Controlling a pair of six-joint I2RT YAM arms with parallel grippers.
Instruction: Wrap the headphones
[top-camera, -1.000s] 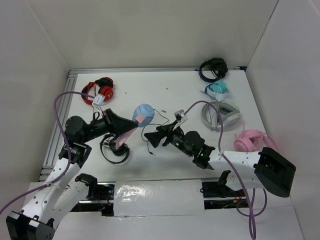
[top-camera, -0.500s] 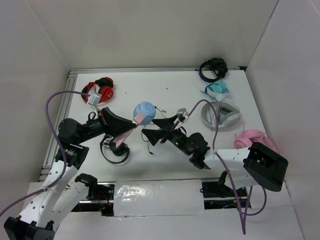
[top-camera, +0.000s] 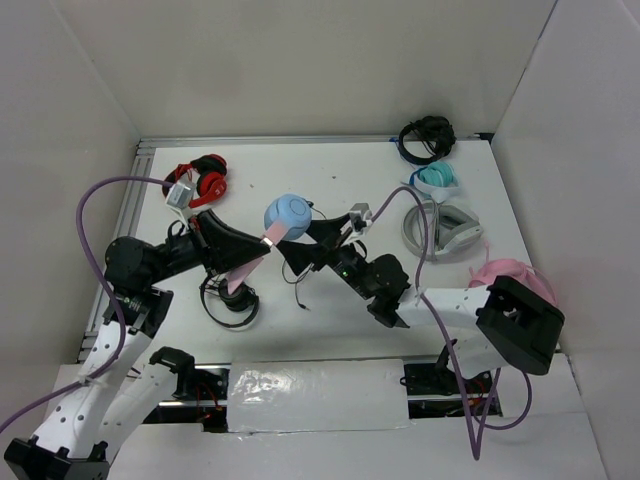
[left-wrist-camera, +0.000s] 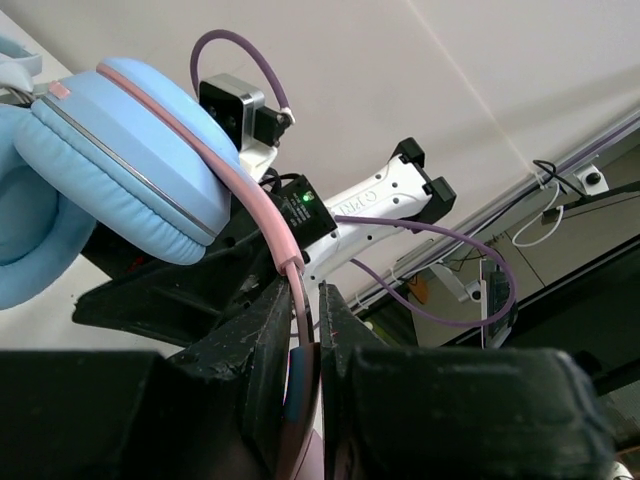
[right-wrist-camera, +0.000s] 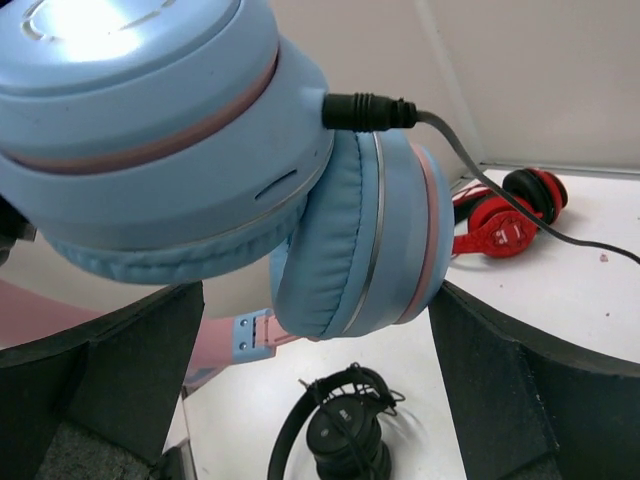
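The headphones (top-camera: 288, 215) hang in the air above the middle of the table: two light-blue ear cups (right-wrist-camera: 355, 240) on a pink headband (left-wrist-camera: 262, 215). My left gripper (top-camera: 245, 262) is shut on the headband near the cups, and the cups (left-wrist-camera: 120, 170) hang out past the fingertips. My right gripper (top-camera: 312, 243) stands wide open just right of the cups. In the right wrist view the cups sit between its dark fingers (right-wrist-camera: 520, 390) without touching them. The thin black cable (right-wrist-camera: 500, 200) plugs into one cup and trails down to the table (top-camera: 297, 285).
Black headphones (top-camera: 230, 300) lie under the left gripper. Red-and-black headphones (top-camera: 200, 182) sit at the back left. Along the right side are black (top-camera: 427, 135), teal (top-camera: 437, 180), grey-white (top-camera: 445, 230) and plain pink (top-camera: 505, 275) headphones.
The left gripper has carried the headphones up and towards the back. The right gripper, still open, has moved left and up until its fingers flank the cups.
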